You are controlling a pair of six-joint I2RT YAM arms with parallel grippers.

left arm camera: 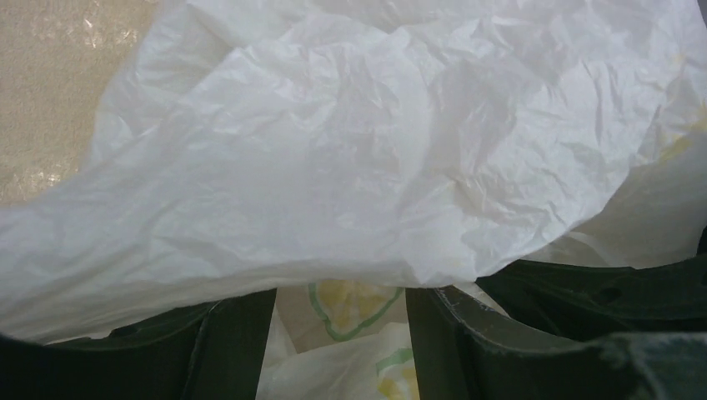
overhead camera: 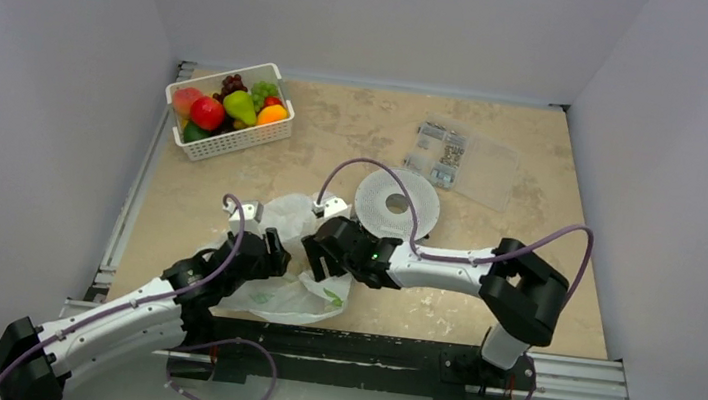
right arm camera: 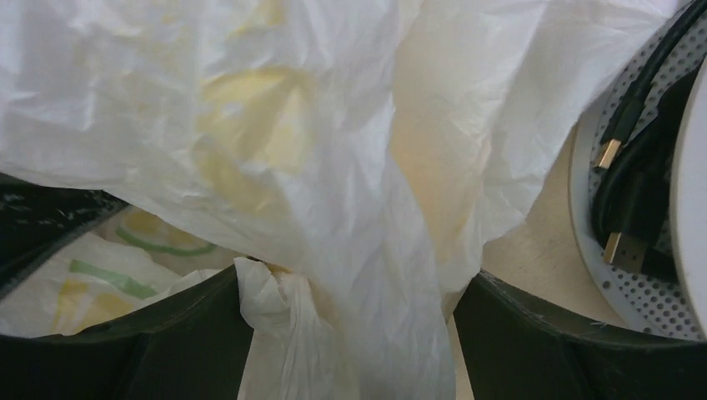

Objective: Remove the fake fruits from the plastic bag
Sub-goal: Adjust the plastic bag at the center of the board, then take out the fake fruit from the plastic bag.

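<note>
The plastic bag [overhead camera: 291,292] lies crumpled on the table near the front, between my two grippers. My left gripper [overhead camera: 274,249] is at its left side. In the left wrist view the bag [left arm camera: 333,150] drapes over the left gripper [left arm camera: 340,308], whose jaws stand apart with printed film lying in the gap. My right gripper [overhead camera: 316,254] comes in from the right. Its jaws are wide apart around a twisted strand of the bag [right arm camera: 400,317] without pinching it. Yellow patches [right arm camera: 250,117] show through the film; fruit or print, I cannot tell. Several fake fruits [overhead camera: 230,105] fill a basket.
The white slotted basket [overhead camera: 236,143] stands at the back left. A white perforated disc [overhead camera: 397,203] with a black cable [right arm camera: 634,192] lies just behind my right gripper. An open clear parts box lies at the back right.
</note>
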